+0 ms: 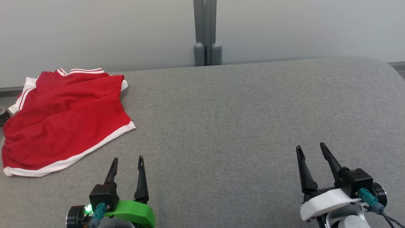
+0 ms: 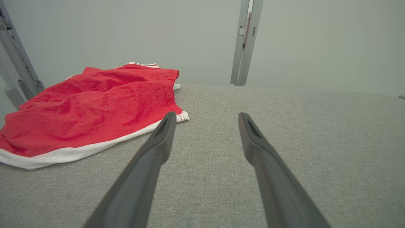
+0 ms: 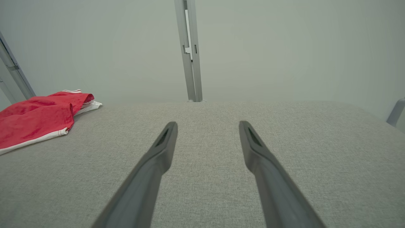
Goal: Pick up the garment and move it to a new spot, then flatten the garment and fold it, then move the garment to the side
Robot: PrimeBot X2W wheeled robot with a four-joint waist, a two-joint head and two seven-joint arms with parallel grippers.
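Note:
The garment (image 1: 63, 118) is a pair of red shorts with white trim, lying loosely rumpled on the far left of the grey fabric surface (image 1: 240, 126). It also appears in the left wrist view as the garment (image 2: 91, 107) and at the left edge of the right wrist view as the garment (image 3: 34, 117). My left gripper (image 1: 128, 159) is open near the front edge, just right of the shorts' white hem and not touching it. At the front right my right gripper (image 1: 310, 147) stands open, far from the shorts, with nothing between its fingers.
A pale wall runs behind the surface, with a grey upright post (image 1: 205, 31) at its middle. Metal framing (image 2: 19, 69) stands by the surface's left end. The surface's far right corner (image 1: 383, 65) is rounded.

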